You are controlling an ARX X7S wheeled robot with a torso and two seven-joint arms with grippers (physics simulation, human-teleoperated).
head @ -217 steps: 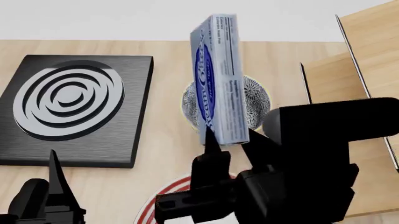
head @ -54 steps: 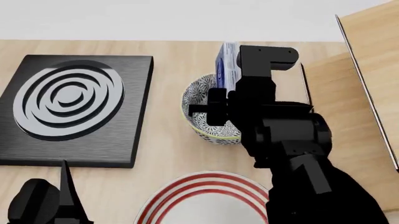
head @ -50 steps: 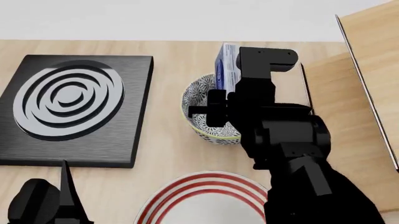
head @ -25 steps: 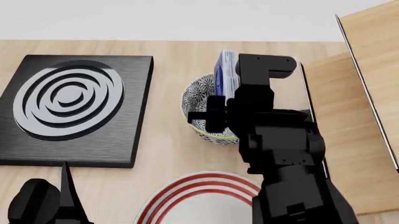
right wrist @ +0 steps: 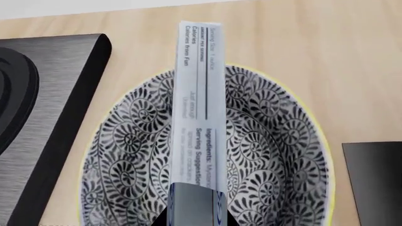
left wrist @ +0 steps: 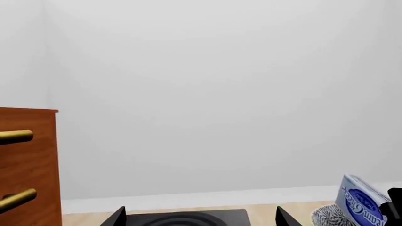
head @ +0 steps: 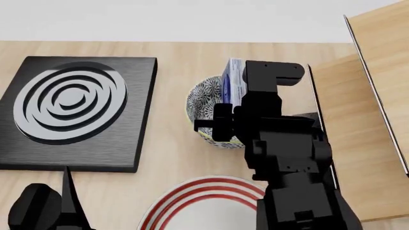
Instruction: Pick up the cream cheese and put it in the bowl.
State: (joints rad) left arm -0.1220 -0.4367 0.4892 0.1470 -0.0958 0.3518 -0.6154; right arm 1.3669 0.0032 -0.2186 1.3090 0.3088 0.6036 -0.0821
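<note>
The cream cheese (right wrist: 199, 108) is a flat grey-blue box standing on edge inside the bowl (right wrist: 270, 141), which has a dense dark floral pattern and a yellowish rim. My right gripper (right wrist: 196, 217) is shut on the box's near end. In the head view the right arm (head: 281, 139) covers most of the bowl (head: 203, 98), and the cream cheese (head: 232, 79) sticks up behind the arm. My left gripper (left wrist: 201, 217) is open with nothing held, low at the front left, far from the bowl. From there the cream cheese (left wrist: 359, 207) shows at the side.
A black stove plate with grey rings (head: 70, 103) lies left of the bowl. A white plate with red rings (head: 211, 184) sits in front of it. Wooden panels (head: 364, 110) stand on the right. A wooden drawer front with brass handles (left wrist: 25, 165) shows beside the left gripper.
The right arm has carried the box from high in front of the camera to the bowl. Over the last second it lowered the box slightly into it. The left arm stays still.
</note>
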